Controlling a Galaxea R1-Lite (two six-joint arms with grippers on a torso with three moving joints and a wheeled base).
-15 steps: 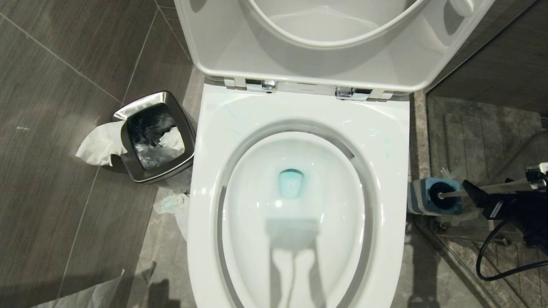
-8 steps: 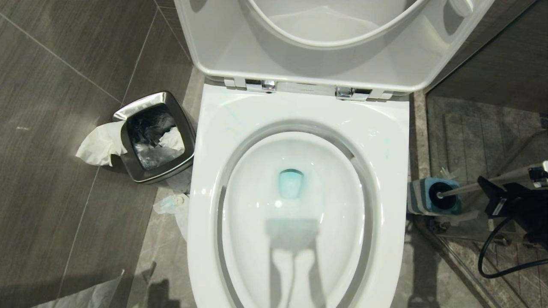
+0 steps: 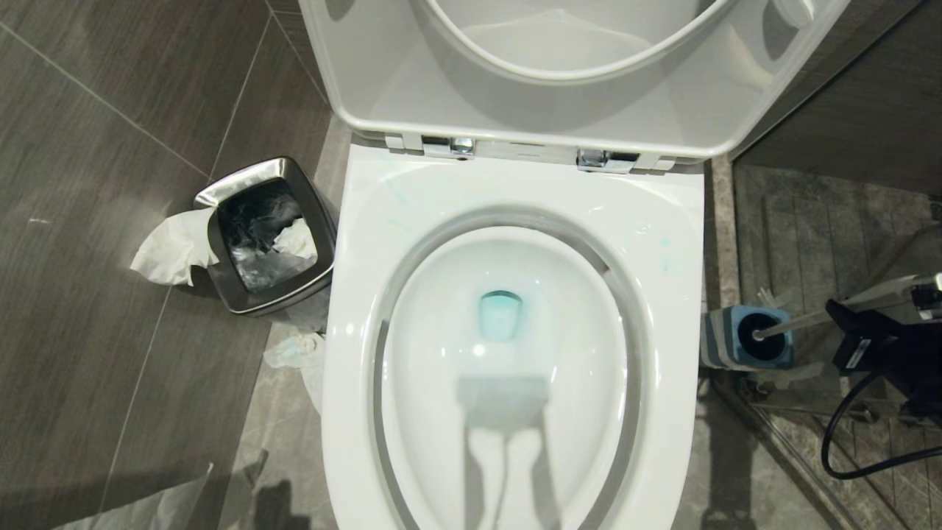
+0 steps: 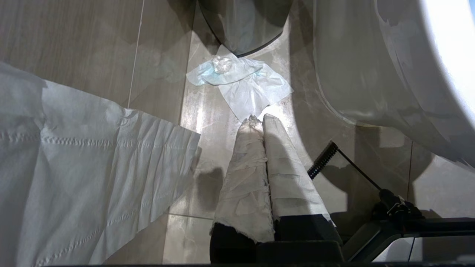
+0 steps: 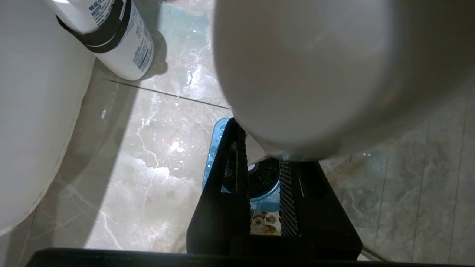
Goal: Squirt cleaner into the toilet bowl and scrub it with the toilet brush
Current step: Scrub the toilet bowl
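The toilet bowl (image 3: 441, 353) stands open, seat and lid raised, with pale blue cleaner (image 3: 500, 315) tinting the water at its bottom and faint blue streaks on the rim. To its right the toilet brush (image 3: 809, 318) sits head-down in its blue-and-grey holder (image 3: 725, 338), its white handle slanting up to the right. My right gripper (image 3: 846, 320) is shut on that handle. In the right wrist view the handle's rounded tip (image 5: 315, 74) fills the frame, and the dark bristles (image 5: 265, 174) show between the fingers (image 5: 237, 174). My left gripper (image 4: 261, 118) hangs shut and empty beside the toilet.
A steel waste bin (image 3: 261, 235) with tissue hanging out stands left of the toilet. A crumpled tissue (image 4: 241, 81) and a paper sheet (image 4: 92, 167) lie on the floor. A white bottle (image 5: 118, 37) stands by the toilet's base. A black cable (image 3: 846, 442) loops below the right arm.
My right gripper has closed from wide open onto the brush handle, and the handle's upper end has tilted a little higher. The left arm and the camera have stayed still.
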